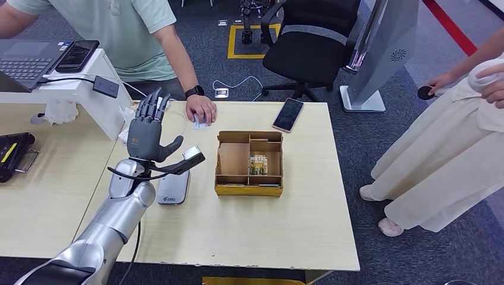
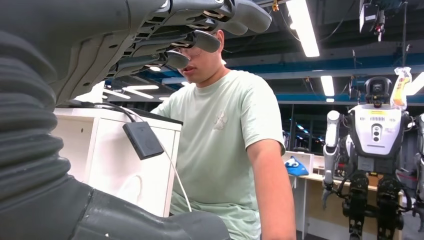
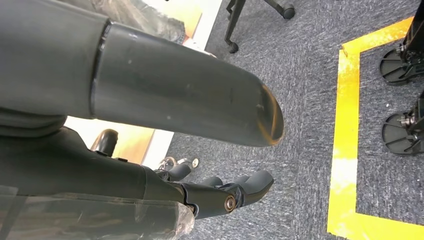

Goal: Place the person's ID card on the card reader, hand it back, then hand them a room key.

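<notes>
Left hand (image 1: 145, 133) raised empty, fingers (image 1: 153, 105) spread (nearer arm), ID card (image 1: 200, 123) just beyond toward person's hand (image 1: 201, 109) on bench (image 1: 309, 202).

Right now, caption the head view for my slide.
Left hand open, raised toward person's hand holding card on table.

Left arm (image 1: 113, 222) coming in at lower left of head view: silver w/ glossy rounded segments, thin black cable trailing beside it. Left hand (image 1: 145, 133) showing dark grey palm, darker segmented fingers, thick grey thumb. Wrist views showing grey ribbed cover; right hand (image 3: 220, 192) wearing smooth dark grey shell, small round screw near fingertips
</notes>
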{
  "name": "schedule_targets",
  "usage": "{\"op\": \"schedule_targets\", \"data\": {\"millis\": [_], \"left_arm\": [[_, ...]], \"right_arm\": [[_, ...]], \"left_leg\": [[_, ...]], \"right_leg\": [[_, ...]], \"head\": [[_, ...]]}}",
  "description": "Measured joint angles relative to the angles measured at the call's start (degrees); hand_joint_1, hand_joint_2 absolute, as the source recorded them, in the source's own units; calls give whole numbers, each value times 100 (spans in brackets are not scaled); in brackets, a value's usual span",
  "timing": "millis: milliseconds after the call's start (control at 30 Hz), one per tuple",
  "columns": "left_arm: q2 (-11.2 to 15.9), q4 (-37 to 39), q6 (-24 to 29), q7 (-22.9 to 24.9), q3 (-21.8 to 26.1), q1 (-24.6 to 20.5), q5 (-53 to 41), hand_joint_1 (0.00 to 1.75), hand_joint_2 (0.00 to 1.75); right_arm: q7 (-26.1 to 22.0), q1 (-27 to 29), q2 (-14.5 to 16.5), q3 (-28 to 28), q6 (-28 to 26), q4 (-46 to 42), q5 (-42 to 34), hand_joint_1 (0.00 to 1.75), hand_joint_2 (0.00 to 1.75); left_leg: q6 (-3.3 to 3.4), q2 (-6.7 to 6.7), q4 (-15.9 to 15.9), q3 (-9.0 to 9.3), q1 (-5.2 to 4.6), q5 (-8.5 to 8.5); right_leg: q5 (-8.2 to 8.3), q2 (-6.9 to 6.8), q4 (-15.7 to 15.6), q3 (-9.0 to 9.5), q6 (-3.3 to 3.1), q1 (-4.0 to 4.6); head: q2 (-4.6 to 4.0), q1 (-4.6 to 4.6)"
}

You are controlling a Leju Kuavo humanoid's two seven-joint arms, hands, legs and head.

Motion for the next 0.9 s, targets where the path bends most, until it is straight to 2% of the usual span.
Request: {"op": "schedule_targets", "data": {"millis": [400,900], "left_arm": [[213,107,-280,149,-569,-135,360,0,175],[498,104,-377,442,-1299,-287,862,0,175]], "right_arm": [[-2,5,-17,-7,46,0,-17,0,0],[-2,8,-17,-63,50,0,-62,0,0]], "left_leg": [[0,0,0,0,0,0],[0,0,0,0,0,0]], "right_leg": [[0,0,0,0,0,0],[0,0,0,0,0,0]], "head": [[0,0],[0,0]]}}
